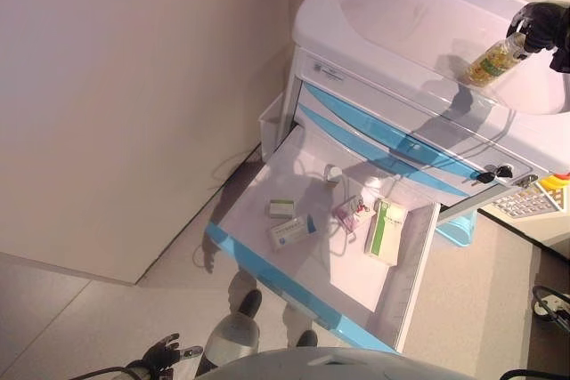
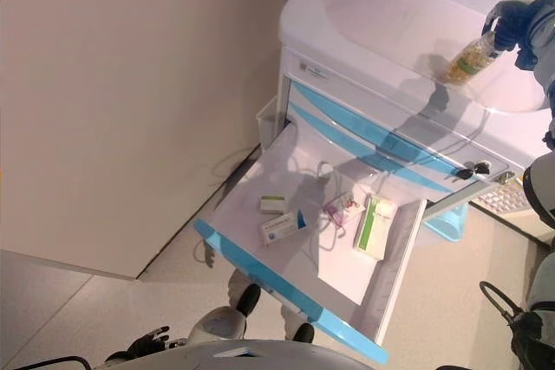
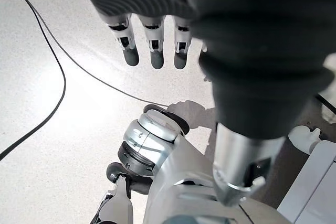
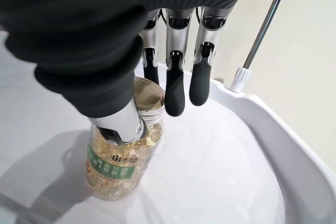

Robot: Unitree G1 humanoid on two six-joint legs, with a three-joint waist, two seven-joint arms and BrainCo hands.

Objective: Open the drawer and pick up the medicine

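Right hand [image 1: 543, 26] grips the medicine bottle [image 1: 495, 60] on the cart top [image 1: 392, 15]

Thumb and fingers curl round the bottle's cap end; the drawer [image 1: 267, 260] stands open with boxes [image 1: 385, 230] inside; left hand [image 1: 160, 355] hangs low, fingers relaxed, empty

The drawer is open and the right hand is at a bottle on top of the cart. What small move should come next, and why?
Probably set the bottle upright, then let go and lift the right hand clear. The bottle is still tilted over the cart top, with the thumb and fingers around its cap. The open drawer holds boxes. The left hand hangs idle.
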